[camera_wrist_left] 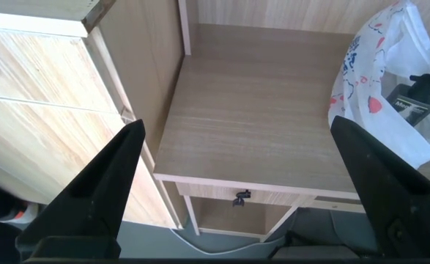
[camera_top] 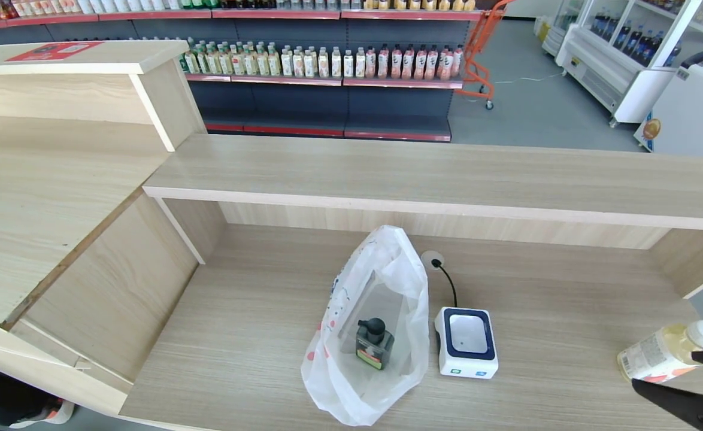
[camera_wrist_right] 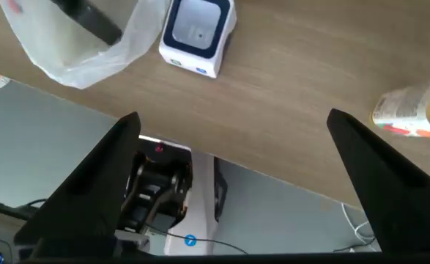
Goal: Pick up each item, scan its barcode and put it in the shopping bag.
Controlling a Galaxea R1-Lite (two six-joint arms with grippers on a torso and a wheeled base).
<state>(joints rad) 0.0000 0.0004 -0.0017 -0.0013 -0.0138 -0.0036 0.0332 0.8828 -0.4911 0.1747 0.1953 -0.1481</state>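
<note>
A white plastic shopping bag (camera_top: 381,281) stands open at the middle of the wooden counter, with a dark pump bottle (camera_top: 374,344) inside it. Right of the bag sits a white and blue barcode scanner (camera_top: 466,342). A yellow drink bottle (camera_top: 666,353) with a white cap stands upright at the counter's right end. My right gripper (camera_top: 681,380) is open just in front of that bottle, holding nothing. My left gripper (camera_wrist_left: 236,191) is open and empty over the counter's front left edge, with the bag (camera_wrist_left: 376,95) off to its side. The right wrist view has the scanner (camera_wrist_right: 196,35) and the bottle (camera_wrist_right: 412,114).
A raised wooden ledge (camera_top: 435,179) runs along the back of the counter, and a side wall (camera_top: 112,287) closes its left. The scanner's black cable (camera_top: 447,281) goes to a hole behind it. Bare counter lies between the scanner and the yellow bottle.
</note>
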